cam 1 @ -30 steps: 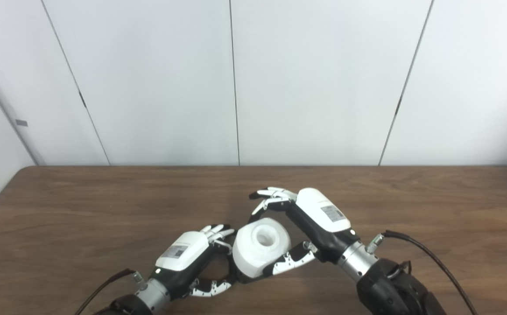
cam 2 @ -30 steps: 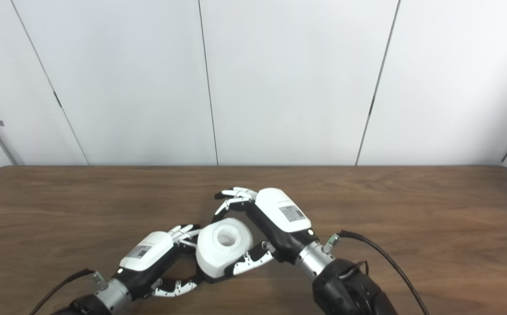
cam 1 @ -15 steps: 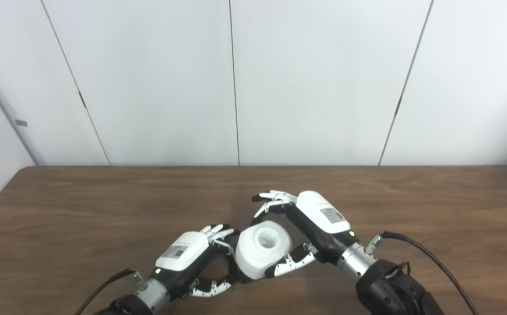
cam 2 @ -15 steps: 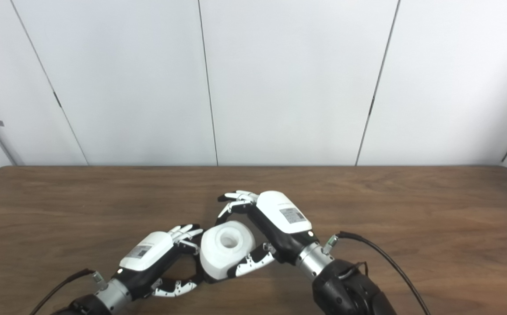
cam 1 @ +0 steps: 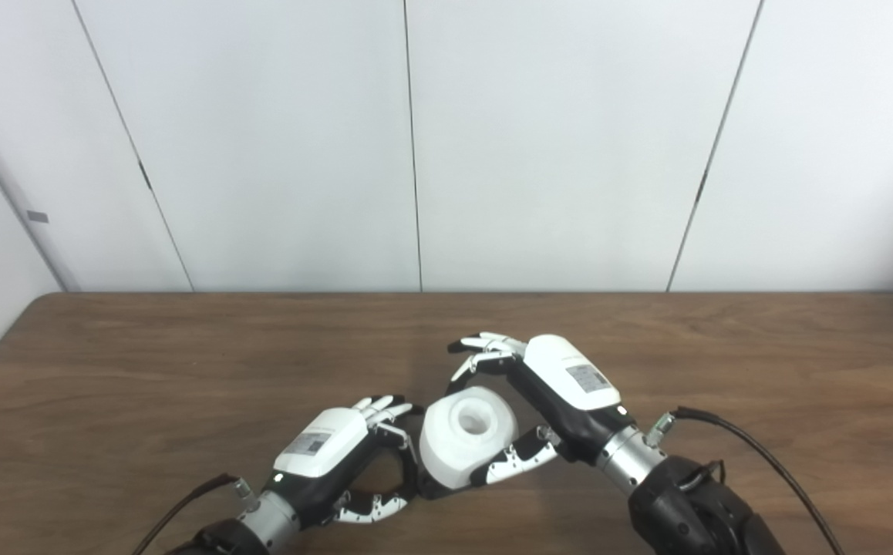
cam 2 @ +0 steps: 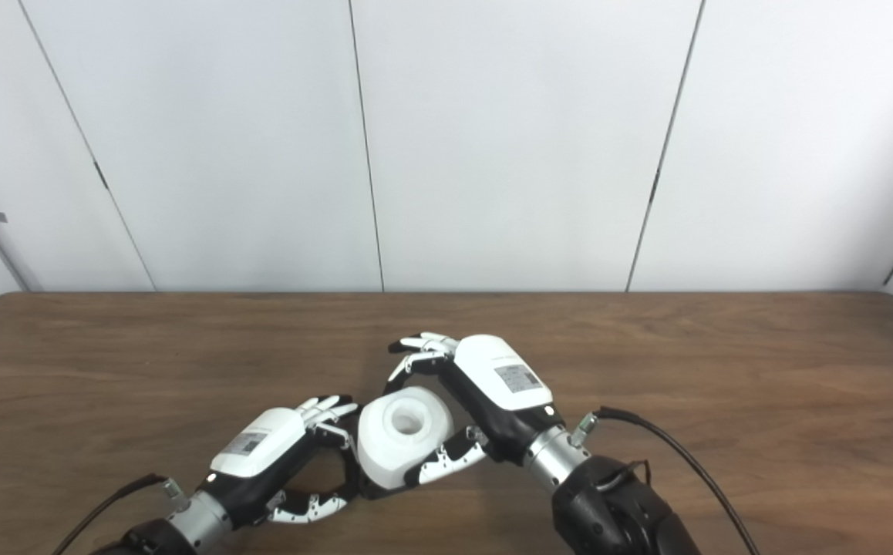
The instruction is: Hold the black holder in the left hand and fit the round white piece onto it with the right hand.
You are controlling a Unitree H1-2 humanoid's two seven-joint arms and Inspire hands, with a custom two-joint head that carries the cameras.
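Right hand fingers wrap white piece, hole up, for seating. Left hand fingers curl around black holder beneath, bracing it.

I see the round white piece near the tabletop's front edge, about midway along it. My left hand sits just left of it, my right hand right and behind.

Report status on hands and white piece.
Left hand shut on black holder. Right hand shut on round white piece, against holder. Nothing in the way.
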